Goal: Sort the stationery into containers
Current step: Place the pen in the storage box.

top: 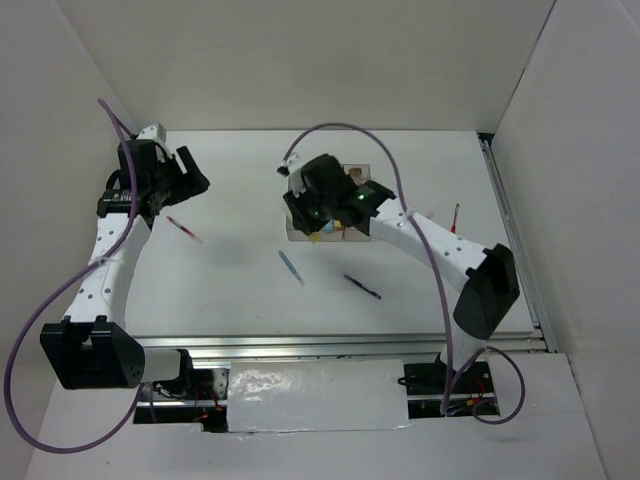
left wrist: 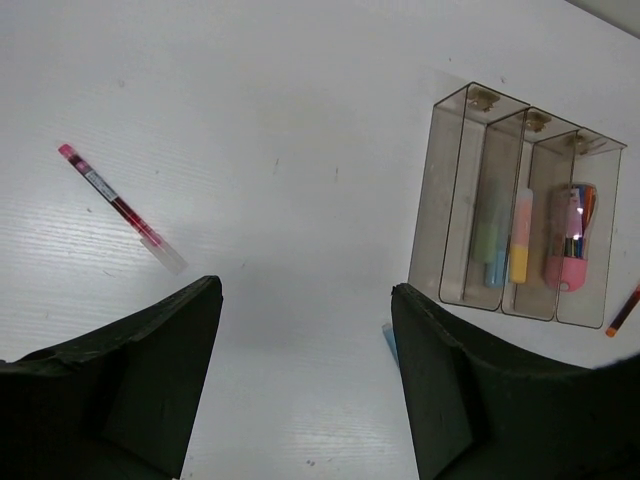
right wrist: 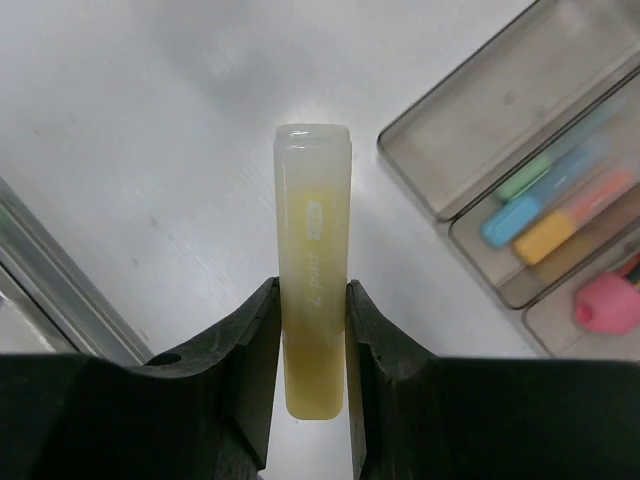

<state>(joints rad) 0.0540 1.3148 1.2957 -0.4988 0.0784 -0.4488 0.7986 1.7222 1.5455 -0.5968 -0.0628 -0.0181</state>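
My right gripper (right wrist: 313,340) is shut on a pale yellow marker (right wrist: 313,260), held above the table beside the three joined clear containers (right wrist: 470,110). In the top view it (top: 318,228) hangs over the containers (top: 352,172) and hides most of them. The containers (left wrist: 455,200) hold a green marker, a blue marker (left wrist: 492,245), a yellow-orange one (left wrist: 520,245) and a fat pink-and-purple one (left wrist: 570,250). My left gripper (left wrist: 305,380) is open and empty above the table at the far left (top: 185,180). A red pen (top: 185,231) lies near it, also in the left wrist view (left wrist: 120,207).
A blue pen (top: 291,267) and a dark purple pen (top: 362,287) lie mid-table in front of the containers. A thin red pen (top: 456,218) lies at the right. An orange pen end (left wrist: 622,310) shows by the containers. A metal rail (top: 350,345) runs along the near edge.
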